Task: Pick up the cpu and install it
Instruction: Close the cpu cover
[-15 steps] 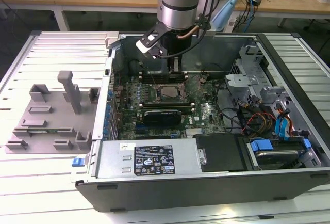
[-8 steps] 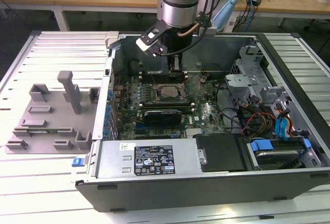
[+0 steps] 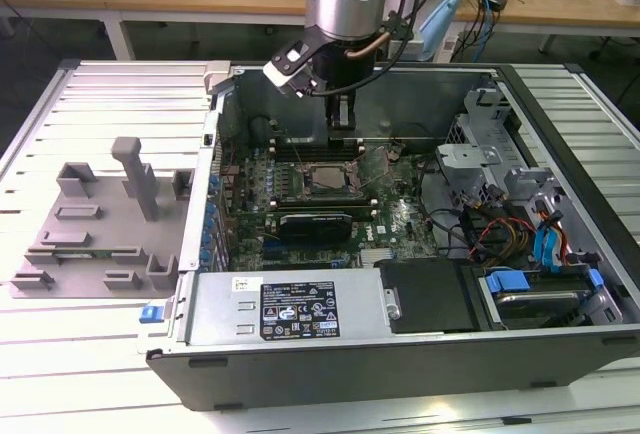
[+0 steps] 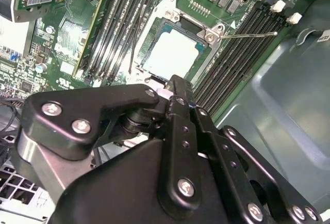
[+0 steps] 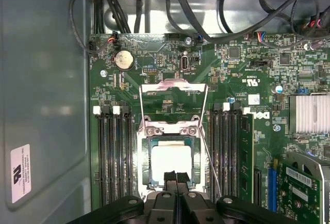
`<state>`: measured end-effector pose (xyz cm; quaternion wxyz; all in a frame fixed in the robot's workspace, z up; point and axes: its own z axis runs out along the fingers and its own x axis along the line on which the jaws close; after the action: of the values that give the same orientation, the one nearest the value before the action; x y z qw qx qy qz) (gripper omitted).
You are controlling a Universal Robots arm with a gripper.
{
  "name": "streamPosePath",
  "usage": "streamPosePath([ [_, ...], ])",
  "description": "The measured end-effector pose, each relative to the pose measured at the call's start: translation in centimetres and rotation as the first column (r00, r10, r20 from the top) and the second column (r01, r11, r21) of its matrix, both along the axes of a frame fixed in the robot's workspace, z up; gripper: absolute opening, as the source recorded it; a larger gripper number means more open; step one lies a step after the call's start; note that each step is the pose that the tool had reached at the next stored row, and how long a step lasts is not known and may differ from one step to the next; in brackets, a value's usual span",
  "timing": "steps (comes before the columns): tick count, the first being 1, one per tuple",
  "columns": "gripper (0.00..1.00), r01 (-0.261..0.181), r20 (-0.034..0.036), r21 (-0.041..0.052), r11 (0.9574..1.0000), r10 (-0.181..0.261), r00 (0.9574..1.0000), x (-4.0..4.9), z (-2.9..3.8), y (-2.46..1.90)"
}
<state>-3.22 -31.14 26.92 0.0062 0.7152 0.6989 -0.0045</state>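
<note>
Two memory-slot banks (image 5: pixel 114 157) flank cpu (image 5: pixel 172 158) | closed hand (image 5: pixel 176 175) at its edge

In the exterior view the open computer case (image 3: pixel 400 354) sits centre and right of frame, with fixture blocks (image 3: pixel 100 224) on the surface (image 3: pixel 80 344) to its left. Inside, the cpu (image 3: pixel 322 182) lies in its socket (image 5: pixel 146 154) on the motherboard (image 3: pixel 400 209), between 2 banks of memory slots (image 5: pixel 113 157), the claw (image 3: pixel 343 132) just above it.
</note>
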Motion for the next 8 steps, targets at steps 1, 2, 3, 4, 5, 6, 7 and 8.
streamPosePath([
  [1,0.11,0.0,-0.0001,-0.0001,1.0,0.0,1.0,0.03,0.0,0.0],
  [2,0.11,0.0,-0.0001,-0.0002,1.0,0.0,1.0,0.07,0.01,0.0],
  [3,0.11,0.0,-0.0001,-0.0002,1.0,0.0,1.0,0.1,0.01,0.0],
  [4,0.11,0.0,-0.0001,-0.0002,1.0,0.0,1.0,0.19,0.01,0.0],
  [5,0.11,0.0,0.0,-0.0001,1.0,0.0,1.0,0.61,0.01,-0.01],
  [6,0.11,0.0,0.0,-0.0001,1.0,0.0,1.0,1.01,0.0,-0.02],
  [7,0.11,0.0,-0.0001,0.0,1.0,0.0,1.0,1.31,0.0,-0.02],
  [8,0.11,0.0,-0.0001,-0.0001,1.0,0.0,1.0,1.51,0.0,-0.02],
])
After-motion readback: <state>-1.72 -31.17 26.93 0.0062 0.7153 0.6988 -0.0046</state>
